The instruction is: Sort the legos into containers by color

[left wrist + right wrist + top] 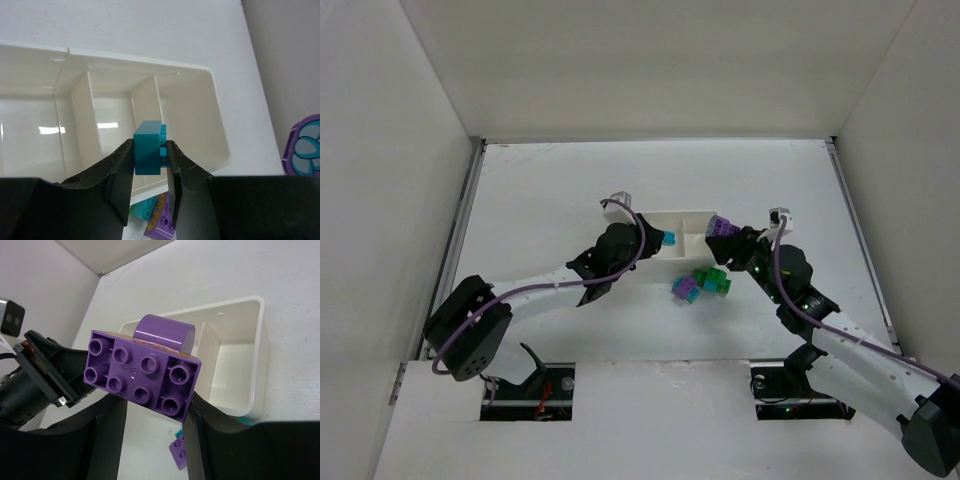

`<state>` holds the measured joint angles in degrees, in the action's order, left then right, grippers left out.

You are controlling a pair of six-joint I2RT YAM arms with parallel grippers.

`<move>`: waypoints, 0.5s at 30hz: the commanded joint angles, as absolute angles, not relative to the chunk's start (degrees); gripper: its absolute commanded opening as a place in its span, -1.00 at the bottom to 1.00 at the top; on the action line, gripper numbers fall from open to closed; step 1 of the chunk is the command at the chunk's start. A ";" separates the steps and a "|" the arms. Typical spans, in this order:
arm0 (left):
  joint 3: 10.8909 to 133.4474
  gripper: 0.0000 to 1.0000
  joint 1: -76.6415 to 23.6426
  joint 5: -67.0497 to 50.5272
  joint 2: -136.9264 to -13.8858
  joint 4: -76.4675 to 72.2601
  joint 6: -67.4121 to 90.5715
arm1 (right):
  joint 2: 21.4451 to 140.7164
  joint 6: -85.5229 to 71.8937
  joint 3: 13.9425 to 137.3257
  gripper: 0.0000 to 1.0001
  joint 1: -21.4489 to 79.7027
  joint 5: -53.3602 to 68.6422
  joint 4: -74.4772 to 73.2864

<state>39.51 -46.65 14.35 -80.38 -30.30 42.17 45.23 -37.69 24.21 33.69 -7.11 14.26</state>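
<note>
The white three-compartment tray point(685, 217) lies mid-table; its compartments look empty in the left wrist view point(200, 95) and the right wrist view point(250, 355). My left gripper point(150, 160) is shut on a cyan brick point(148, 154), held over the tray; it shows from above too point(669, 238). My right gripper point(152, 415) is shut on a purple brick point(142, 375), held at the tray's right end point(722, 227). Loose purple, cyan and green bricks point(700, 284) lie on the table in front of the tray, between the two grippers.
White walls enclose the table on three sides. The left arm point(35, 385) shows at the left of the right wrist view. A purple brick point(159, 220) and a cyan one lie below the left fingers.
</note>
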 commanded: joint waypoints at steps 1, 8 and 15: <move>42.98 -0.69 -46.63 16.17 -81.21 -31.99 39.38 | 45.61 -36.48 23.99 -0.40 33.97 -7.56 17.93; 45.26 -0.50 -46.54 16.44 -85.51 -32.52 38.94 | 48.78 -35.07 24.78 -0.40 37.13 -8.17 18.72; 45.53 -0.09 -45.84 16.52 -86.57 -32.96 38.85 | 51.06 -33.49 25.49 -0.40 40.03 -10.37 19.07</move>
